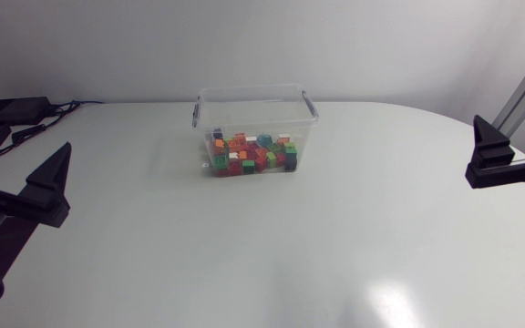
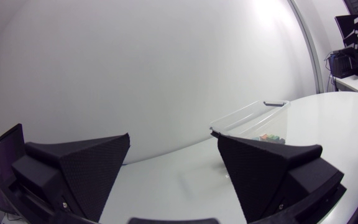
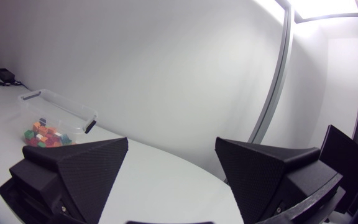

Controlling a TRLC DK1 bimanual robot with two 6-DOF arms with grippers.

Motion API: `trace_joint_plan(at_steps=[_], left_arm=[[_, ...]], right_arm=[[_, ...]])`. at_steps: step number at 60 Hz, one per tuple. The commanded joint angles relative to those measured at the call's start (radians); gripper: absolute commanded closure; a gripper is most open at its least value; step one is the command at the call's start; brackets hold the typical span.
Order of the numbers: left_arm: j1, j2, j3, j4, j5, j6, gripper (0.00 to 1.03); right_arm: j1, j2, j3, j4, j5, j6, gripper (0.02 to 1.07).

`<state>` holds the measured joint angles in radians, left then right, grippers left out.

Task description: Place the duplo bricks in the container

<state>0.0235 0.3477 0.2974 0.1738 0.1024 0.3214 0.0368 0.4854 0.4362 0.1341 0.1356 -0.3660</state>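
judging from the head view, the task looks finished: blocky multicoloured duplo bricks [image 1: 252, 155] lie heaped inside the clear plastic container [image 1: 255, 102] at twelve o'clock on the glossy white table [image 1: 262, 260], so no further pick seems needed. left wrist view: the left gripper [image 2: 173, 168], matte wedges, gapes wide, empty. right wrist view: the right gripper [image 3: 171, 168] likewise.
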Motion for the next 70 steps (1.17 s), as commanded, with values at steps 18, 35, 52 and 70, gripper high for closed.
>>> trace_joint_plan(at_steps=[18,35,52,70], left_arm=[[-0.005,-0.138,-0.130,-0.065,-0.040,-0.139,0.06],[-0.014,-0.243,-0.214,-0.120,-0.072,-0.231,0.06],[-0.023,-0.346,-0.296,-0.173,-0.102,-0.320,0.06],[-0.023,-0.348,-0.297,-0.174,-0.102,-0.321,0.05]], right_arm=[[-0.018,-0.189,-0.181,-0.054,-0.046,0.146,0.06],[-0.027,-0.338,-0.309,-0.094,-0.091,0.256,0.06],[-0.037,-0.483,-0.434,-0.133,-0.135,0.364,0.06],[-0.037,-0.485,-0.436,-0.134,-0.136,0.366,0.06]])
